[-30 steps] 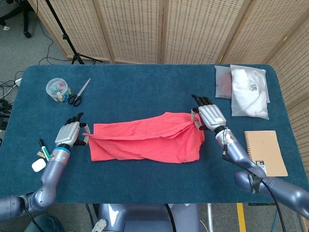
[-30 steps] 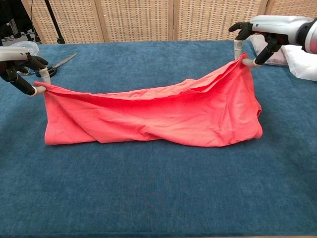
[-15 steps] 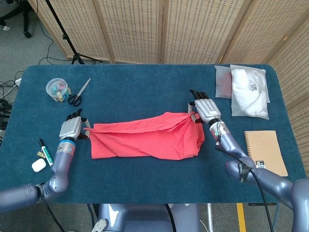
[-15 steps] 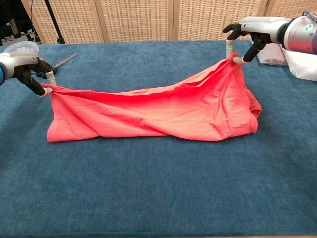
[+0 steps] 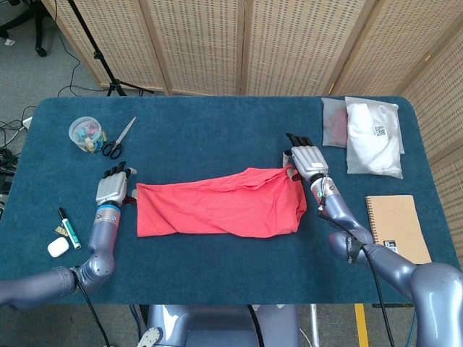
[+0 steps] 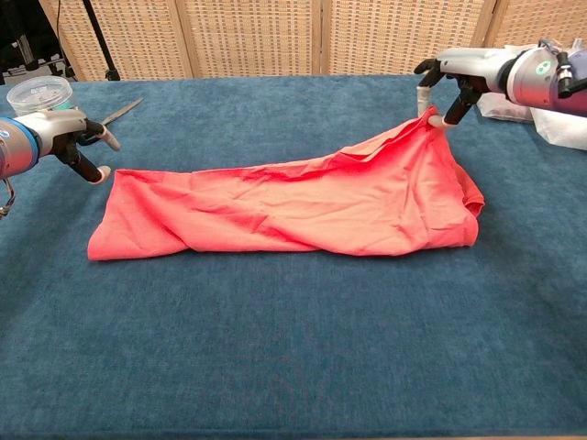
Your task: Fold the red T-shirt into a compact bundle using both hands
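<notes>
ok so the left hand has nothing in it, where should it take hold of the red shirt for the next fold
Probably the left end's far corner of the red T-shirt, right beside the left hand. That edge lies flat on the table, so come in from the left, low, and pinch it. The right hand holds the opposite far corner raised, so the grips would match.

A robot lab or recording studio, set up for tabletop trials. A blue-carpeted table (image 5: 217, 130) fills the middle of the head view, fenced behind by folding wicker screens (image 5: 195, 43) along the top. At upper left a black tripod (image 5: 90, 43) stands on grey floor, with cables (image 5: 11, 134) trailing at the left edge. Yellow floor tape (image 5: 359, 322) shows at lower right.
</notes>
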Robot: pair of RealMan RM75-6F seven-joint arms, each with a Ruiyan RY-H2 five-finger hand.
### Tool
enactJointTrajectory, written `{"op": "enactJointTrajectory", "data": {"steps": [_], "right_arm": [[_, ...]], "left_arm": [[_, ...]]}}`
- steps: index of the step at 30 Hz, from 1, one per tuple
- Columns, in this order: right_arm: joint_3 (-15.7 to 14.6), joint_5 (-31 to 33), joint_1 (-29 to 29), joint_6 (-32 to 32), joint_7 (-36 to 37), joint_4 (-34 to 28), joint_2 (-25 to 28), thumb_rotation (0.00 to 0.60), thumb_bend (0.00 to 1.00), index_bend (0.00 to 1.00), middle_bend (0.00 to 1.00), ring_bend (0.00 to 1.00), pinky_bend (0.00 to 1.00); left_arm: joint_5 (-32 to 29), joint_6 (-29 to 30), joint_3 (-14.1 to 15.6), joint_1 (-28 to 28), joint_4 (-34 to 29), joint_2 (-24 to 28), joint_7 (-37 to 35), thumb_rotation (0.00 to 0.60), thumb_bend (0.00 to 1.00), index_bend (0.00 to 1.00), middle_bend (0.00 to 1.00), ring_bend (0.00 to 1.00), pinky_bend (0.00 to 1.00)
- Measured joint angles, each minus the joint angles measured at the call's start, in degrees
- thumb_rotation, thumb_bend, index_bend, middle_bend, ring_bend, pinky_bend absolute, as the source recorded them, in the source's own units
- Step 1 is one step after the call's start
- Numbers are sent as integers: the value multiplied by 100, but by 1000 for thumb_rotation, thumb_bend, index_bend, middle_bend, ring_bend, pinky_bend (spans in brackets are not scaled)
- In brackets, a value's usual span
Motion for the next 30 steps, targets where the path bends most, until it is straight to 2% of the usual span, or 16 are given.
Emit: {"op": "enactJointTrajectory", "data": {"steps": [7, 9, 10, 11, 12, 13, 14, 16, 24, 30], "right_arm": [[6, -7, 69, -97, 74, 378, -208, 600, 517, 700, 0, 0, 0], [11, 2, 77, -100, 60, 427, -234, 600, 516, 646, 0, 0, 0], [15, 13, 80, -94, 45, 459, -256, 600, 501, 522, 0, 0, 0], [19, 31, 80, -90, 30, 483, -277, 600, 444, 320, 0, 0, 0], [21, 41, 80, -90, 21, 489, -284, 600, 375, 195, 0, 0, 0], [19, 55, 77, -95, -1, 493, -290, 600, 238, 54, 0, 0, 0], [19, 67, 73, -95, -15, 494, -294, 600, 107, 0, 0, 0, 0], [29, 127, 61, -60, -77, 501, -310, 600, 7, 0, 0, 0, 0], [194, 480, -13, 544, -501, 473, -438, 600, 0, 0, 0, 0, 0], [336, 691, -160, 1067, -856, -59, -302, 600, 0, 0, 0, 0, 0]], "left_arm": [[486, 52, -104, 161, 50, 20, -442, 600, 402, 0, 0, 0, 0], [550, 103, -132, 203, -41, 89, -494, 600, 402, 0, 0, 0, 0], [595, 136, -146, 230, -115, 142, -520, 600, 402, 0, 0, 0, 0], [628, 163, -155, 251, -171, 183, -535, 600, 402, 0, 0, 0, 0], [660, 190, -163, 271, -228, 223, -549, 600, 402, 0, 0, 0, 0], [690, 218, -169, 292, -284, 260, -560, 600, 402, 0, 0, 0, 0], [727, 253, -177, 318, -358, 309, -576, 600, 402, 0, 0, 0, 0], [778, 308, -190, 362, -474, 390, -598, 600, 402, 0, 0, 0, 0], [872, 416, -200, 475, -847, 616, -613, 600, 402, 0, 0, 0, 0], [1045, 535, -187, 600, -1221, 869, -667, 600, 402, 0, 0, 0, 0]]}}
